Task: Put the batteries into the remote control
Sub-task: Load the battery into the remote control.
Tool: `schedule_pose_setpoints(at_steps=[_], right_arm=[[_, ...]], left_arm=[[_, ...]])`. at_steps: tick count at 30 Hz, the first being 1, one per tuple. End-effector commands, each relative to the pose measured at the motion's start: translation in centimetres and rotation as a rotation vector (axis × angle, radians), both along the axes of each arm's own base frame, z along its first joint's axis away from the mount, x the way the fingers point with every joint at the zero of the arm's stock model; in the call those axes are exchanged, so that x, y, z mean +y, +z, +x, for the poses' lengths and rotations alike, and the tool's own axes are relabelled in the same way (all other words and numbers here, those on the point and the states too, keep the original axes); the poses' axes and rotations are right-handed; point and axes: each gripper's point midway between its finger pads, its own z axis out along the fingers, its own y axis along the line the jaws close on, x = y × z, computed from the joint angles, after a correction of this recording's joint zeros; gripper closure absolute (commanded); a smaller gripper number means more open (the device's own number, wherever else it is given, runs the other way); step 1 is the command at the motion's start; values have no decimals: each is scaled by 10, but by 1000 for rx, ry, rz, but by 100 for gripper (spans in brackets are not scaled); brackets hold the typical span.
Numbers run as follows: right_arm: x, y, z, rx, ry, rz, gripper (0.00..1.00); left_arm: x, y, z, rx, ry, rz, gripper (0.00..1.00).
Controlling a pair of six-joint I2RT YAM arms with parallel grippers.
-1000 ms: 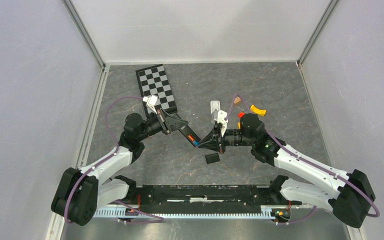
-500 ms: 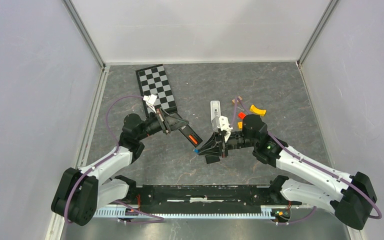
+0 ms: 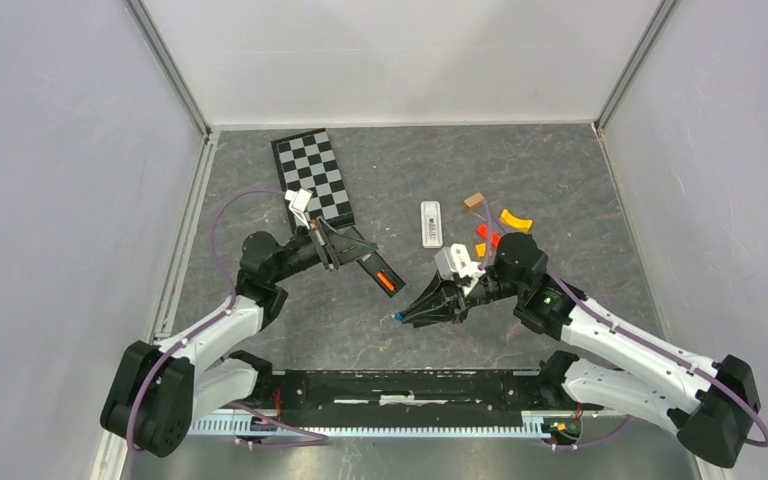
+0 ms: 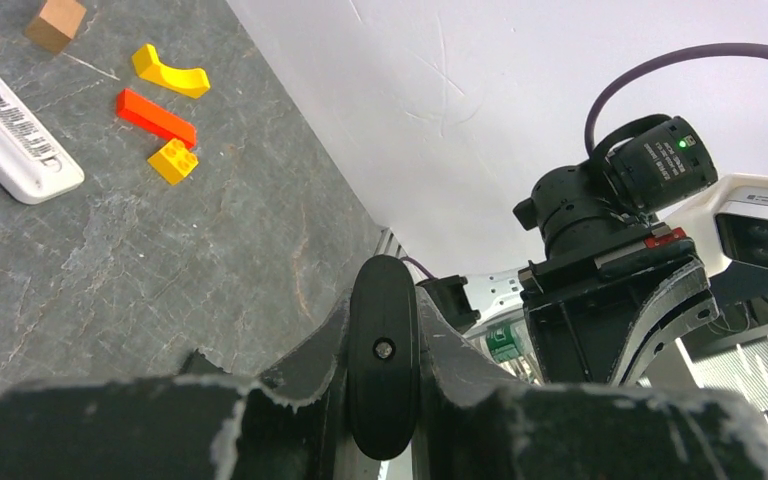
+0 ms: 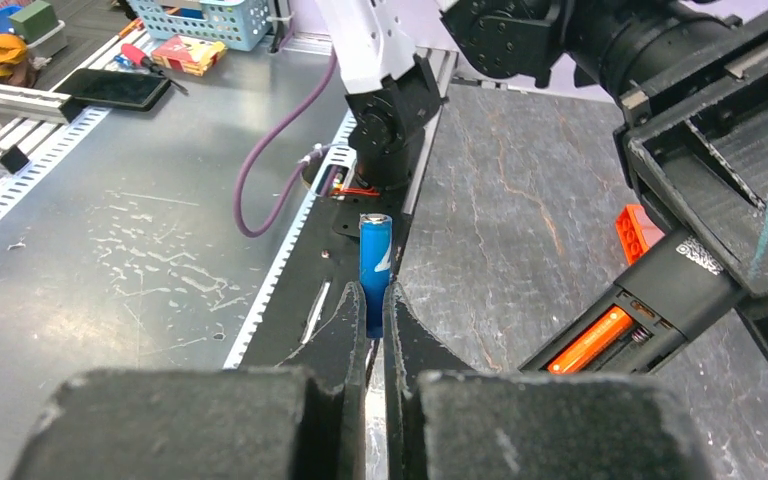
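Grey stone-look tabletop (image 3: 560,170) boxed in by white walls (image 3: 400,50), that's your whole workspace. Your left gripper (image 3: 343,250) is clamped on the black remote (image 3: 372,268), jaws narrowed right down onto its sides. It's holding the remote angled toward the right arm with the battery bay open. On the left wrist cam you get the remote end-on, squeezed between the two fingers (image 4: 295,375). One orange battery (image 5: 590,340) is already sitting in the bay.

Your right gripper (image 5: 375,320) is closed almost all the way on the blue battery (image 5: 375,262). It's pinching the lower part, so most of the battery pokes out past the fingertips. From the top cam the blue tip sits near the remote's open end, on the near side of it, and the two aren't touching.

Other stuff on the table:
- A white remote (image 3: 431,223) lies flat, farther back.
- A little cluster of coloured blocks (image 3: 490,228) sits just to its right.
- A checkerboard (image 3: 315,178) lies behind your left gripper.
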Motion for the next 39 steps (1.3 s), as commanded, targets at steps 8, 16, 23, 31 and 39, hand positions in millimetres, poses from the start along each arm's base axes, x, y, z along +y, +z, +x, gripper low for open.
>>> schedule_pose_setpoints(at_steps=[8, 16, 23, 31, 39], right_arm=[[-2, 42, -10, -106, 39, 103, 100], [15, 74, 37, 121, -229, 94, 100], [44, 84, 72, 706, -404, 56, 100], [50, 99, 75, 891, -386, 129, 100], [45, 93, 86, 846, -492, 80, 100]], left_arm=[[1, 31, -16, -110, -55, -72, 98], [5, 31, -4, -60, 20, -70, 98], [13, 15, 25, 29, 172, 39, 98], [12, -4, 42, 155, 216, 59, 98], [3, -7, 42, 308, 138, 18, 98]])
